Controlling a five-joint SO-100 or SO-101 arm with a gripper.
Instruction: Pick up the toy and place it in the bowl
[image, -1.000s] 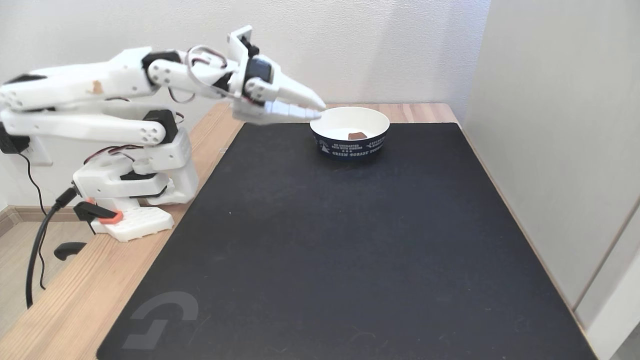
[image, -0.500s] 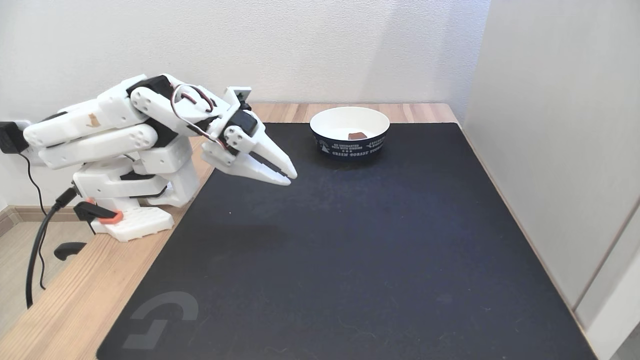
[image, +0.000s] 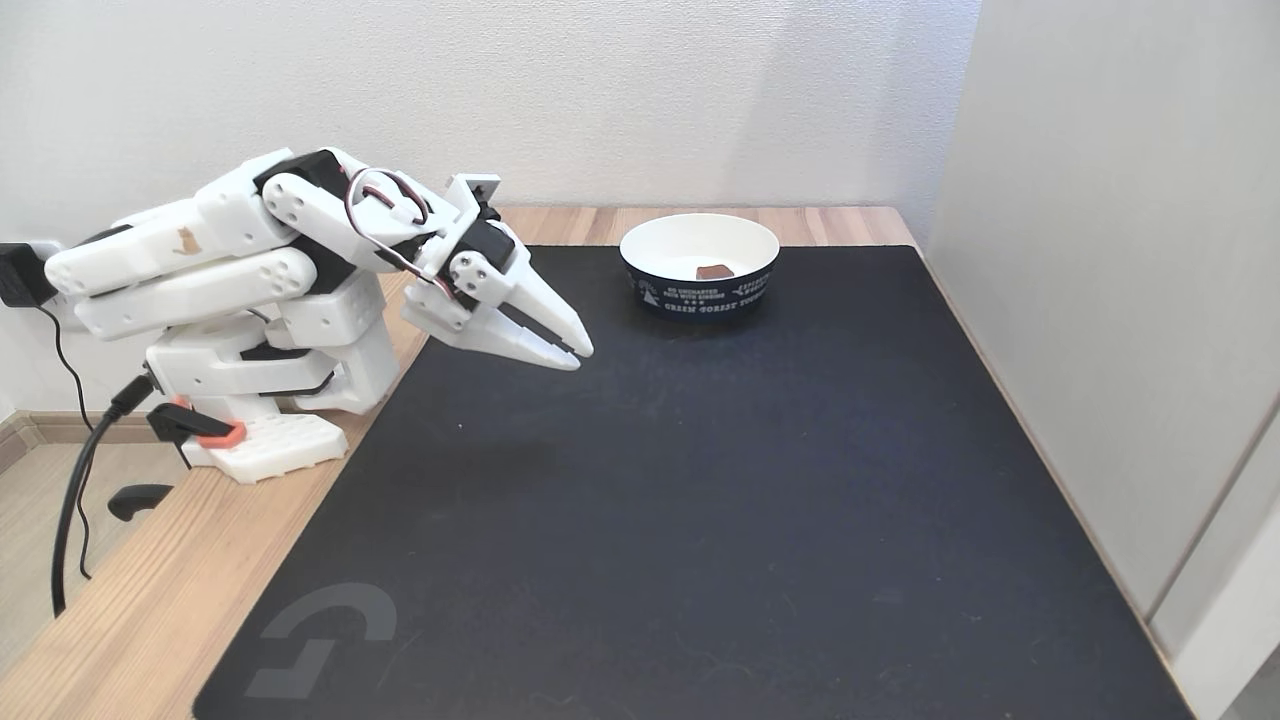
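Here you have the wooden table (image: 150, 600) with a large black mat (image: 700, 480) covering most of it, its pale logo at the near left corner in the fixed view. Your white arm (image: 230, 270) sits folded at the left edge of the table, its base clamped beside the mat and a black cable (image: 75, 480) trailing off the table below it. The gripper (image: 578, 356) points down and to the right, hanging above the mat's far left part with nothing between its fingers; the tips lie almost together, with only a thin dark slit between them. Well apart from it, at the far edge of the mat, stands the bowl (image: 700, 295), upright. The toy (image: 714, 271) lies inside the bowl on its white floor.
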